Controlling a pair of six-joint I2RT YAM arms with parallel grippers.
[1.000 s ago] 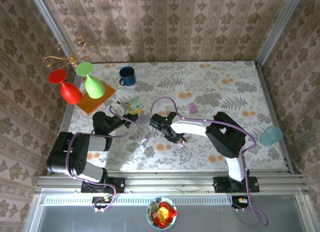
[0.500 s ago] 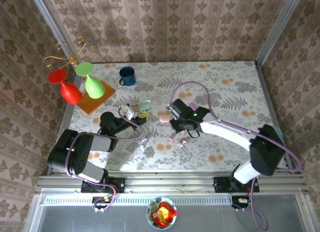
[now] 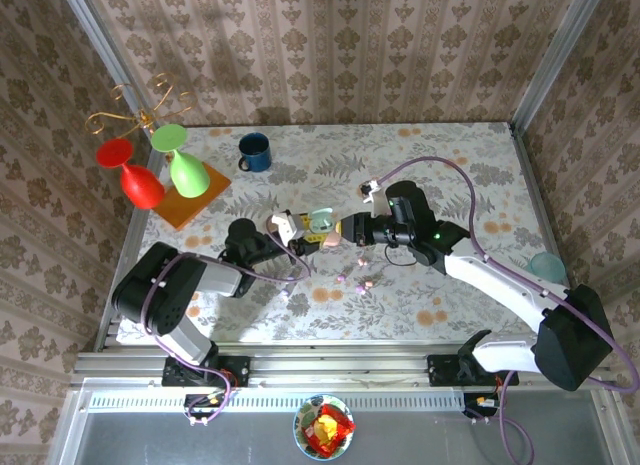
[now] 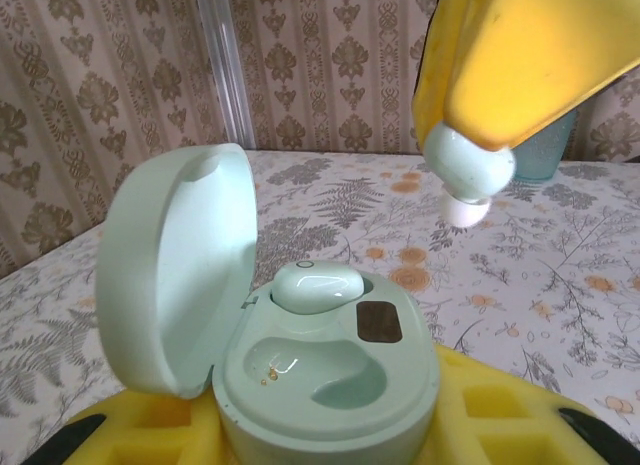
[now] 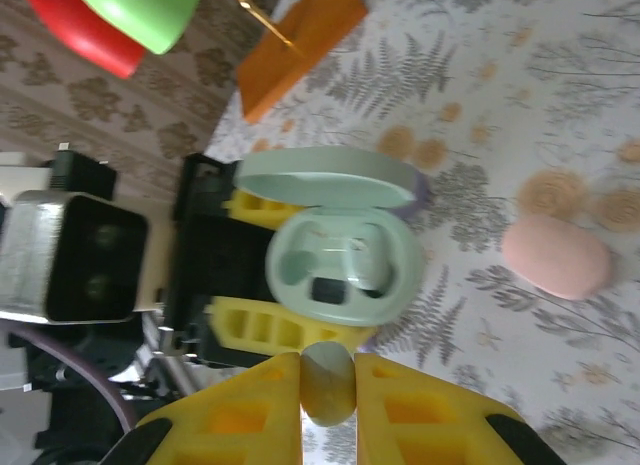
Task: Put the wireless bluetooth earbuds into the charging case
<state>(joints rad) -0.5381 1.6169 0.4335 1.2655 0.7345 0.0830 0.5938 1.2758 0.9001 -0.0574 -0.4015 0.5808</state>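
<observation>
Left wrist: we have one mint plastic earbud [image 4: 312, 285] seated; left end effector [image 4: 325, 435] pinches the open mint plastic case [image 4: 300, 370], right end effector [image 5: 328, 390] just above pinches the second earbud [image 4: 468, 170], not yet inserted.

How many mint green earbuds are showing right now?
2: one earbud sits in the open mint case held by the left gripper; the other earbud is pinched in the right gripper nearby. More may be hidden.

A: How many earbuds [image 4: 310, 285] were there?
B: 2 up close; the loose ones on the table [image 3: 480, 175] were too small to count.
A: And the rest?
B: 2 cases [image 5: 345, 255], 2 glasses [image 3: 188, 173], 1 mug [image 3: 254, 152], 1 cup [image 3: 545, 268].
</observation>
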